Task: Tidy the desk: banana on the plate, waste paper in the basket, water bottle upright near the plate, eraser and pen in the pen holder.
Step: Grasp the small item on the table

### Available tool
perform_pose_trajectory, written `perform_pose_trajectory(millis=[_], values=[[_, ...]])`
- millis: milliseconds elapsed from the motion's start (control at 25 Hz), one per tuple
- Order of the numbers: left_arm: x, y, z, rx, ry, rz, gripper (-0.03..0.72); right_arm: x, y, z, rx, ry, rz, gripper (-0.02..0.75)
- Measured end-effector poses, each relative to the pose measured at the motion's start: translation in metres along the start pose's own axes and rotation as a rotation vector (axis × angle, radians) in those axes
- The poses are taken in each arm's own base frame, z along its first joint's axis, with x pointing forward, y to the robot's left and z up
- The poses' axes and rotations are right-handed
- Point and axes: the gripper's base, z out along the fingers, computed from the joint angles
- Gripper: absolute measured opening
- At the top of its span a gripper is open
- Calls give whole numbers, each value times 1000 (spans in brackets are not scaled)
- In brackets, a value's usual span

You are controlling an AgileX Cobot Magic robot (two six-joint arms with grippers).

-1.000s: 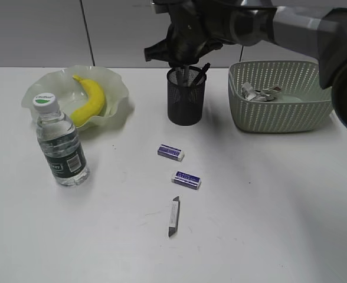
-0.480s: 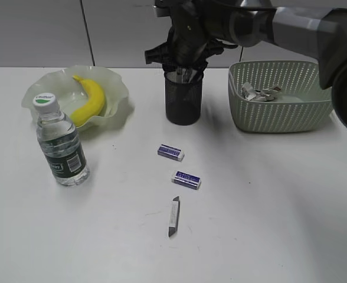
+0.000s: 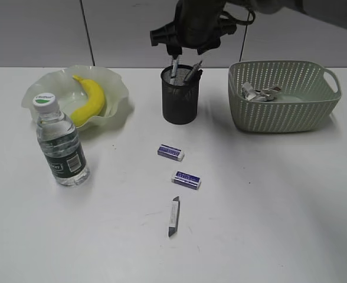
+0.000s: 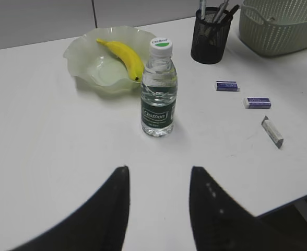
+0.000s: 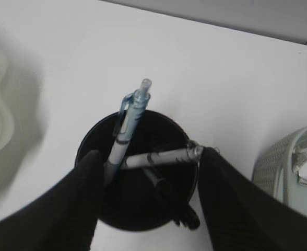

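Above the black wire-mesh cylindrical pen holder (image 5: 138, 172) the right gripper (image 5: 148, 201) hangs with its jaws spread wide on either side of the cup's mouth, holding nothing; a pale blue clip pen (image 5: 127, 130), a grey-white pen (image 5: 161, 157) and a dark pen (image 5: 172, 201) lean loose inside. Outward from there on the white counter (image 3: 268, 194) lie two small white erasers with purple-blue printed sleeves (image 3: 170, 152) (image 3: 186, 179) and, nearer the front edge, a slim grey-white stick (image 3: 173, 216) that may be an eraser or a pen part; I cannot tell which. The erasers look light, firm and slightly grippy, low and flat on the surface, so each seems best taken across its short sides with narrowed jaws coming straight down; the mesh cup looks light and could tip if nudged. To the right the pale sage-green perforated plastic basket (image 3: 280, 112) holds the crumpled white-grey waste paper (image 3: 259, 91). To the left the curved yellow banana (image 3: 91, 97) lies in the pale green wavy-rimmed glassy plate (image 3: 117, 85), a brittle-looking dish, with the small clear plastic water bottle with dark green label (image 3: 60, 141) upright just in front of it. Toward the front, the left gripper (image 4: 158, 209) hovers partly open and empty over bare counter.
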Motion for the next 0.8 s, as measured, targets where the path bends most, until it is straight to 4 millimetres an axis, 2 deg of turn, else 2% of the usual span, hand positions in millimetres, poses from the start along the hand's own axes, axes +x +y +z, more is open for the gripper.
perform_pose_trajectory(millis=[160, 320, 560, 680, 800], values=[[0, 0, 0, 0, 0, 0, 288, 0, -4, -30, -1, 102, -27, 445], [0, 0, 0, 0, 0, 0, 288, 7, -10, -56, 23, 242, -83, 396], [0, 0, 0, 0, 0, 0, 288, 10, 0, -96, -144, 272, -118, 263], [0, 0, 0, 0, 0, 0, 288, 16, -2, -123, -156, 262, -135, 245], [0, 0, 0, 0, 0, 0, 288, 31, -10, -144, -151, 289, -143, 244]])
